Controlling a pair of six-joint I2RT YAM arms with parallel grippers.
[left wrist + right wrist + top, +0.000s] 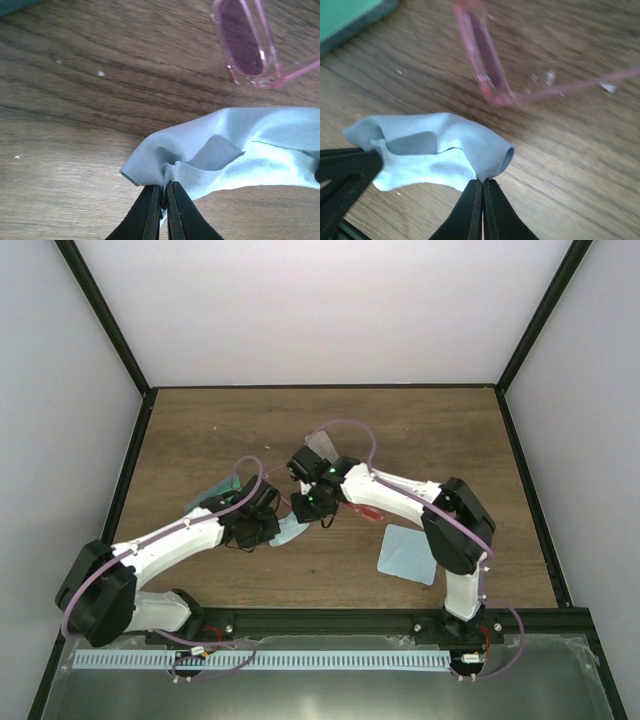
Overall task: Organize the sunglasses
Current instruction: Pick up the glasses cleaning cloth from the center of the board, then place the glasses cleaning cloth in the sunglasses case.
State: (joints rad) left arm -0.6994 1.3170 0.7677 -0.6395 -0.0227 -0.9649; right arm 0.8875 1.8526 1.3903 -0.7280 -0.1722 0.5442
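A pink-framed pair of sunglasses (pixel 247 42) lies open on the wooden table, just beyond a crumpled light-blue cloth (pixel 260 145). The right wrist view shows the same pair (pixel 487 60) and the same cloth (pixel 430 150). My left gripper (pixel 164 192) is shut on one corner of the cloth. My right gripper (pixel 484 184) is shut on the opposite corner. From above, both grippers (pixel 275 528) (pixel 305 512) meet over the cloth (pixel 292 533) mid-table. A red-framed pair (pixel 365 512) peeks out from under the right forearm.
A teal case (pixel 350 20) lies to the left of the pink pair and shows by the left arm from above (pixel 220 490). A second light-blue cloth (pixel 408 554) lies flat at the right. A grey case (pixel 322 445) sits behind the right gripper.
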